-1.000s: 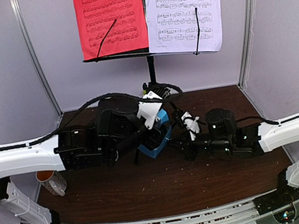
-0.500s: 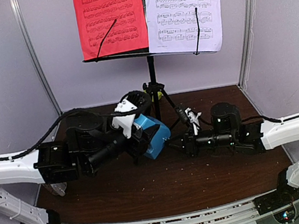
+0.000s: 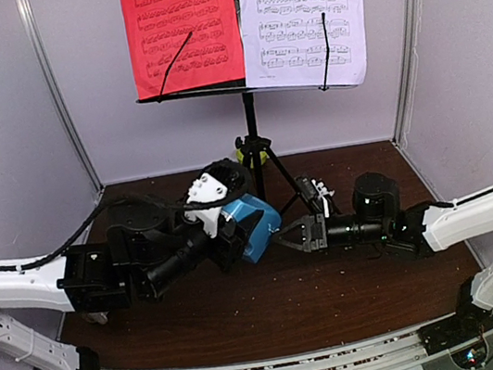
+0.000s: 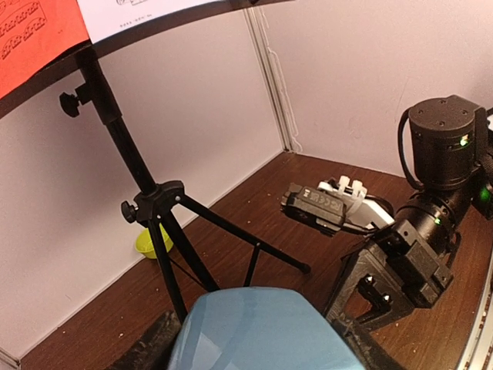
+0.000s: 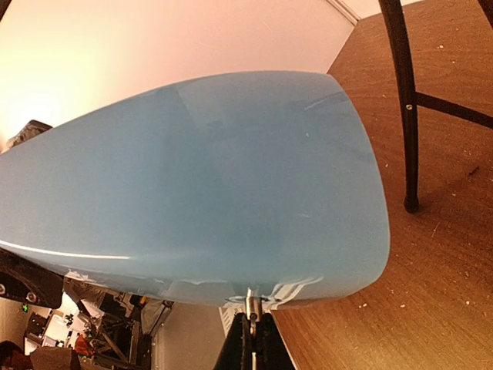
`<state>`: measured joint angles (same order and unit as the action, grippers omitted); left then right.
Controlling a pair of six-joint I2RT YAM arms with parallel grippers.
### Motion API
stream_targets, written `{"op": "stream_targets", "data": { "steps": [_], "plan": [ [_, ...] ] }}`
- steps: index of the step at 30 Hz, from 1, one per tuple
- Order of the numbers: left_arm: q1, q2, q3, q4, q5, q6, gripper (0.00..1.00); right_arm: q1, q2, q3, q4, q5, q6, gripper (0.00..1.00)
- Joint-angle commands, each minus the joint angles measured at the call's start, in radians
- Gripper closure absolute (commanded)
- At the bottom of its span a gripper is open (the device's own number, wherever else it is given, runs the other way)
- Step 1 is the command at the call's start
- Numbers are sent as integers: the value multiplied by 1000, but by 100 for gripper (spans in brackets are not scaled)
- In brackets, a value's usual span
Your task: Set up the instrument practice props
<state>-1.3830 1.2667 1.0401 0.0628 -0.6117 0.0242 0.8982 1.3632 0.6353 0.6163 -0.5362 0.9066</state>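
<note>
The blue metronome (image 3: 255, 224) is just in front of the music stand (image 3: 253, 137), a bit to the left of its legs. It is tipped over on a slant and I can't tell if it touches the table (image 3: 277, 316).

My left gripper (image 3: 236, 235) has it. The fingers are spread wide around its sides and hug it.

My right gripper (image 5: 248, 339) comes in from the stand's right side. Its fingers are pressed tight together. A small silver pin (image 5: 250, 307) sticks out of the metronome's edge right at their tips. I can't tell if they pinch the pin or only touch it.

The metronome looks smooth and shiny, so I think it is slippery. It is likely light and hollow. The clear cover could crack or pop off if I squeeze hard. I would hold it low on the flat sides. The pin looks thin, so I would pull it gently.

The red sheet (image 3: 181, 26) and white sheet (image 3: 304, 16) sit up on the stand. A yellow bowl (image 4: 152, 243) lies behind the stand.
</note>
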Motion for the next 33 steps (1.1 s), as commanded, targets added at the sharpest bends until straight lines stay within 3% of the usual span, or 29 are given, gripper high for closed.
{"op": "stream_targets", "data": {
  "steps": [1,3,7,15,22,29,33],
  "plan": [
    [-14,64,58,-138,-12,-26,100,-69,-24,7,89,147,-15,100],
    [5,107,104,-165,-1,-62,100,-68,-54,7,-23,162,-123,96],
    [62,171,149,-174,46,-186,100,-68,-119,-21,-186,176,-261,69],
    [133,290,198,-153,164,-261,99,-69,-286,-116,-389,213,-337,30],
    [165,369,190,-56,284,-311,97,-75,-432,-132,-548,302,-356,11],
    [184,435,195,9,362,-329,91,-77,-450,-90,-661,324,-356,0],
    [201,464,197,-21,422,-342,81,-78,-466,-78,-667,359,-332,0]
  ]
}}
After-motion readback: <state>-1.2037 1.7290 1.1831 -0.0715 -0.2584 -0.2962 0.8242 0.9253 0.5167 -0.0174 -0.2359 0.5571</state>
